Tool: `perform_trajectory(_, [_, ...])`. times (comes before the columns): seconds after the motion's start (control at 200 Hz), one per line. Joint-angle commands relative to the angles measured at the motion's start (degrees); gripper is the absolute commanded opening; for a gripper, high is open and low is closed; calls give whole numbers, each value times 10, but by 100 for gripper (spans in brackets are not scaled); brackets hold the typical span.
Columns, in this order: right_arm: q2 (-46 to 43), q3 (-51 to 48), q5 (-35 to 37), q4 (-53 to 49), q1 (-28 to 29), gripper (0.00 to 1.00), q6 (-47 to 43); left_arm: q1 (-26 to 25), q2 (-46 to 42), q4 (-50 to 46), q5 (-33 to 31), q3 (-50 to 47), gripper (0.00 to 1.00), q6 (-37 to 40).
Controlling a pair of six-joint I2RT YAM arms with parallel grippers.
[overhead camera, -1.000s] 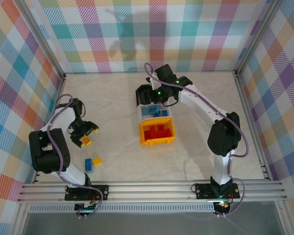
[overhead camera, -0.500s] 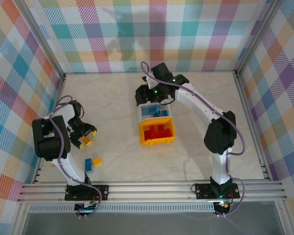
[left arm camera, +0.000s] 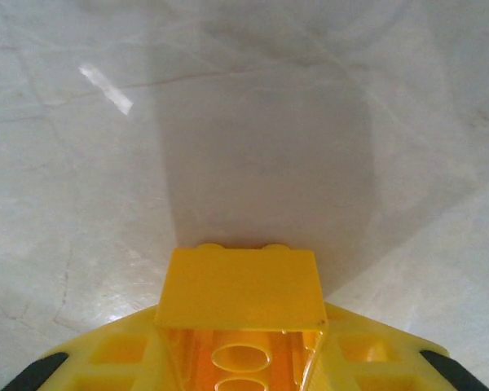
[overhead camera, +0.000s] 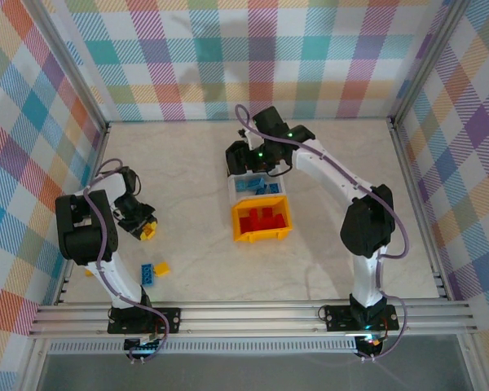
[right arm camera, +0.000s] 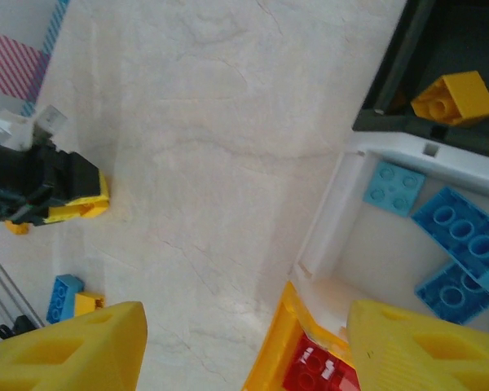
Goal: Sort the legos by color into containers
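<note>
**Top ext:** L gripper (overhead camera: 144,229) low on table (overhead camera: 334,261), left side, jaws closed on a yellow brick (overhead camera: 147,233). Brick too small here to judge its axis. R gripper (overhead camera: 246,160) sits over far end of the bin row. Yellow bin (overhead camera: 262,237) has red bricks (overhead camera: 261,220); white bin (overhead camera: 231,191) has blue bricks (overhead camera: 257,186). Loose blue brick (overhead camera: 148,271) and loose yellow piece (overhead camera: 161,267) lie just beside each other nr L base.

**L wrist:** yellow brick (left arm camera: 240,289) clamped betw. yellow fingers (left arm camera: 106,358). Long axis runs up and down the frame. Studs point away from cam, hollow underside prob. toward it. Glossy, plain yellow.

**R wrist:** fingers (right arm camera: 73,350) wide apart, nothing betw. them. Black bin (right arm camera: 391,81) holds one orange-yellow brick (right arm camera: 455,98).
</note>
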Motion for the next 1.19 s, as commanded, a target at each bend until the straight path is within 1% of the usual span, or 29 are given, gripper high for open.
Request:
perform_trajectory(0.0, [-49, -19, 21, -21, 2, 67, -16, -26, 0, -10, 12, 35, 32, -11])
perform_trajectory(0.085, [-75, -46, 28, -21, -6, 67, -9, -58, 3, 2, 36, 70, 32, -36])
perform_trajectory(0.16, [-107, -86, 27, -9, -21, 67, 12, -98, 18, 25, 67, 120, 32, -59])
perform_trajectory(0.225, [-133, -125, 10, 8, -37, 67, 37, -135, 51, 33, 90, 194, 32, -72])
perform_trajectory(0.305, [-158, -154, 5, 14, -50, 67, 50, -178, 104, 37, 107, 294, 32, -88])
perform_trajectory(0.385, [-175, -166, 5, 9, -56, 67, 50, -210, 155, 55, 120, 383, 32, -114])
perform_trajectory(0.505, [-191, -176, 7, 0, -61, 67, 46, -244, 244, 62, 142, 526, 32, -140])
perform_trajectory(0.65, [-209, -193, 7, 2, -69, 67, 43, -281, 369, 36, 161, 719, 32, -155])
perform_trajectory(0.73, [-217, -200, 7, 2, -72, 67, 39, -296, 424, 31, 176, 800, 33, -173])
perform_trajectory(0.775, [-221, -205, 7, 2, -72, 67, 37, -301, 445, 31, 182, 824, 34, -186])
perform_trajectory(0.84, [-224, -210, 7, 3, -72, 68, 34, -306, 456, 37, 185, 830, 38, -197])
perform_trajectory(0.88, [-226, -213, 7, 5, -72, 69, 32, -308, 458, 36, 184, 829, 43, -197])
perform_trajectory(0.965, [-225, -216, 0, 7, -72, 70, 29, -310, 454, 24, 184, 829, 59, -189])
perform_trajectory(1.06, [-221, -218, -16, 12, -72, 70, 31, -309, 434, 4, 178, 829, 69, -167])
perform_trajectory(1.135, [-209, -217, -40, 18, -69, 70, 34, -308, 401, -19, 161, 828, 73, -139])
perform_trajectory(1.19, [-195, -207, -55, 12, -61, 70, 29, -305, 367, -47, 141, 820, 74, -110])
